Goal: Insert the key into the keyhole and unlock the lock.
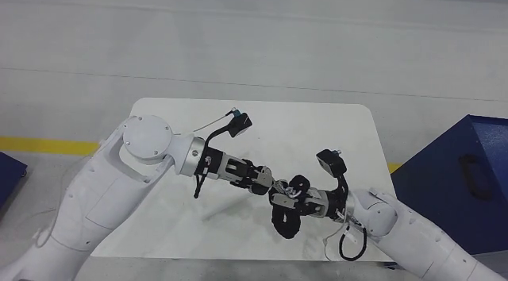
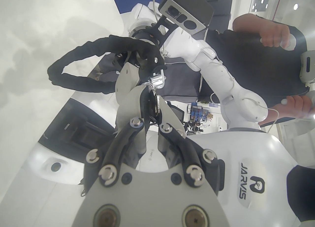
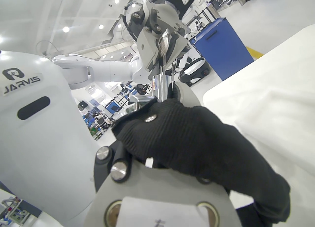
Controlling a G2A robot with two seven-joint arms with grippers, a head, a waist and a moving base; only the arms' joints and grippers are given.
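The lock is a black fabric-sleeved cable loop point(image 2: 73, 65) with a silver cylinder end point(image 2: 158, 80). My right gripper point(image 1: 297, 196) is shut on the lock near that end, and the loop point(image 1: 286, 221) hangs in the air well above the table. My left gripper point(image 2: 150, 96) is shut on the key point(image 2: 157, 105), held edge-on just before the cylinder. In the right wrist view the key point(image 3: 163, 42) sits in the left gripper point(image 3: 163, 49) right above the cylinder point(image 3: 163, 87). The black sleeve point(image 3: 187, 137) hides my right fingers. How deep the key sits in the keyhole I cannot tell.
The white table point(image 1: 190, 122) bears nothing. Both grippers meet over its front middle, close to the near edge. A blue cabinet point(image 1: 468, 170) stands off the table's right side.
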